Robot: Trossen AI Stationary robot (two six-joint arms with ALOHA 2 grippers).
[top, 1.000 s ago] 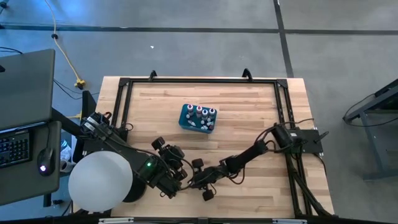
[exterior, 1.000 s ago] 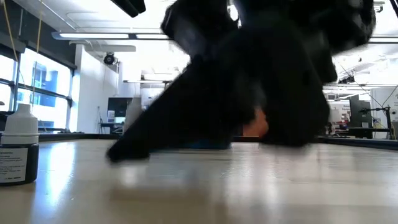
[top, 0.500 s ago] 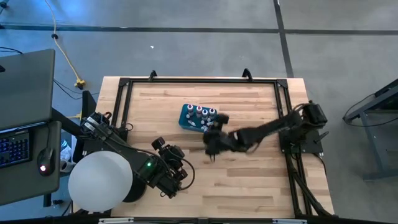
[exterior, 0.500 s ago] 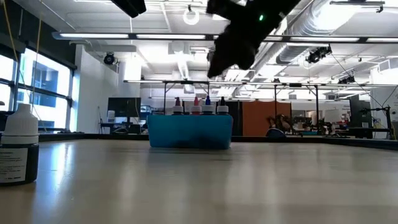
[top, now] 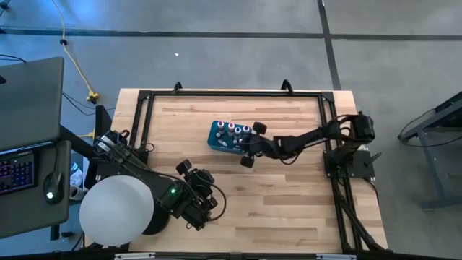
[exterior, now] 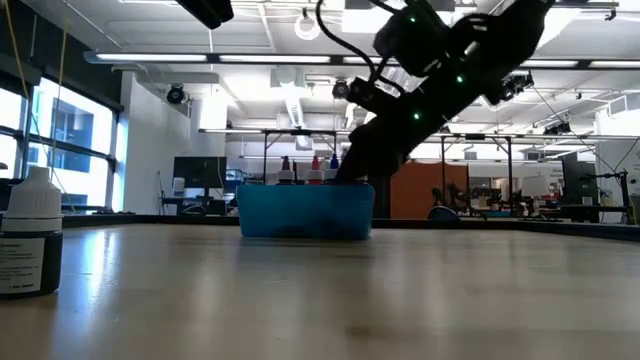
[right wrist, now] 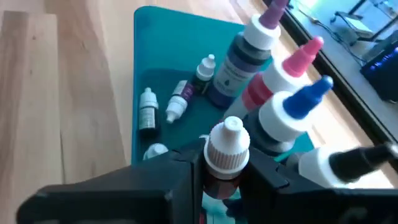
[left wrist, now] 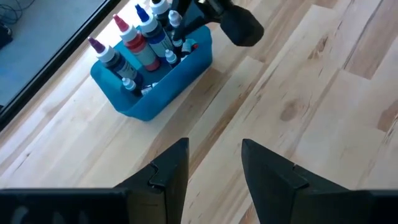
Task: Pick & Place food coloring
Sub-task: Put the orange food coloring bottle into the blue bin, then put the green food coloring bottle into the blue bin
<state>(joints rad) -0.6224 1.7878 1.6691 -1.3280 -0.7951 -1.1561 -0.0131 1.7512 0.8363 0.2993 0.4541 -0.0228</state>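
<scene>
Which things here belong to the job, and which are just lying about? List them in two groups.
Job: small bottle in the right gripper; bottles in the teal box; lone bottle standing alone on the table; left gripper, waiting open.
Lying about: laptop; mouse; white dome.
</scene>
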